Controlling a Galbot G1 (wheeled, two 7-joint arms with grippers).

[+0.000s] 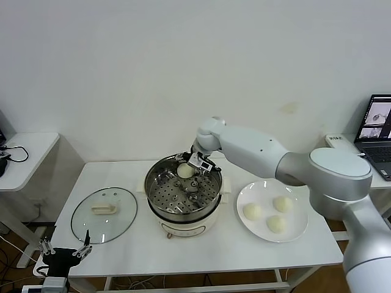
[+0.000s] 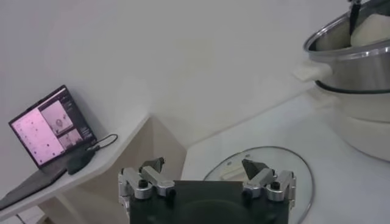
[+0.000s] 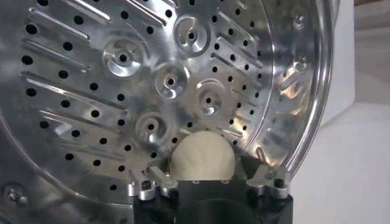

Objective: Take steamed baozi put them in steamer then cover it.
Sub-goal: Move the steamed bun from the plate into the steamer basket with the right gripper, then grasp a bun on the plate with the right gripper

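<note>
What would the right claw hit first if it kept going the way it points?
Probably the bun between its fingers, at the perforated tray of the steamer. The right claw points down into the pot; depth is unclear.

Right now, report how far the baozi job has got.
Done: nothing fully settled yet. In hand: the right end effector, open, is inside the steamer with the first baozi between its fingers at the far side of the tray. Left: three baozi on the white plate, then the glass cover, lying on the table near the idle, open left end effector.
</note>
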